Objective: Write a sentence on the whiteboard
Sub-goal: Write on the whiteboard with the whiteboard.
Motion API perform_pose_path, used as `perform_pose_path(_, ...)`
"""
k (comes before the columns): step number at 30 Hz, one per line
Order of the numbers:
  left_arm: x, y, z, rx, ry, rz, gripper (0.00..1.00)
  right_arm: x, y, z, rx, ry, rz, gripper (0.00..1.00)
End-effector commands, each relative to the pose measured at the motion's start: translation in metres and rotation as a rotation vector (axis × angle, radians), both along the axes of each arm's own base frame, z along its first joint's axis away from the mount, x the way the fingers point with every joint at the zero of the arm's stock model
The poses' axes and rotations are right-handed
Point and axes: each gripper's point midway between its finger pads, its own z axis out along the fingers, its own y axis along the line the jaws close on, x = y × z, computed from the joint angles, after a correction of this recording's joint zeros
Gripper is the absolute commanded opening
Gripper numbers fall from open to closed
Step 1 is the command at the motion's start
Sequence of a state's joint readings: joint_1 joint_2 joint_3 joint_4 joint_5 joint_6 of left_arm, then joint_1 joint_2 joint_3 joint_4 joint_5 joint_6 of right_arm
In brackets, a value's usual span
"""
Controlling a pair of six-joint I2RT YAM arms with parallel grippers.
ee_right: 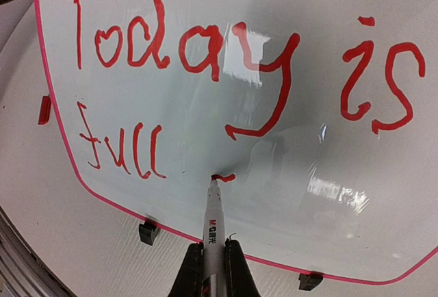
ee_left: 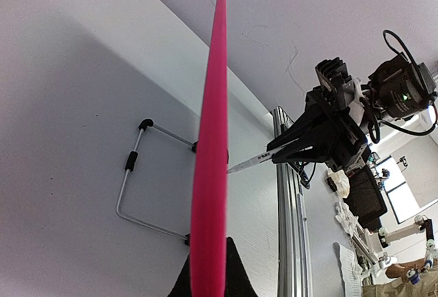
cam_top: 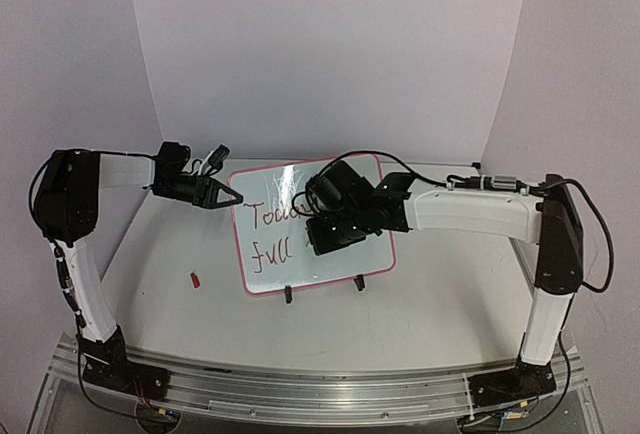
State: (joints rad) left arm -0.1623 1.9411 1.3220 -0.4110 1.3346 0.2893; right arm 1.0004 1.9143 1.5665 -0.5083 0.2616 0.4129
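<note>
Two hands share one job. The left hand (cam_top: 228, 195) is pinched shut on the left rim of the whiteboard (cam_top: 335, 266), whose pink frame runs edge-on between its fingers in the left wrist view. A small red piece (cam_top: 196, 279), perhaps a pen cap, lies on the table (cam_top: 150, 254) toward the left edge, apart from the board. The board stands about mid-table, propped on two black clip feet (cam_top: 288, 294) and a wire stand (ee_left: 130, 167) behind it. It looks light, thin and stiff, with a glossy face that would smear. It is best held by the frame, since pen pressure could likely skid or tip it. "Today is" and "full" are written in red. To the right, the right hand (ee_right: 213, 259) is clamped on a marker (ee_right: 213, 218), tip on the board after "full". Bare white runs rightward along that line, though the bottom rim sits close beneath. Open table lies toward the right edge.
</note>
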Motion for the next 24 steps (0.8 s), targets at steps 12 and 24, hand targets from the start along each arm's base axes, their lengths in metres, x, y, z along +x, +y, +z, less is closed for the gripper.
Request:
perform_pose_path(12, 0.003, -0.01, -0.026, 0.089, -0.057, -0.004, 0.0, -0.002, -0.008, -0.015, -0.023, 0.039, -0.022, 0.0)
perform_pose_path(24, 0.003, -0.01, -0.026, 0.087, -0.059, -0.006, 0.0, -0.005, -0.018, -0.017, -0.055, 0.043, -0.041, 0.0)
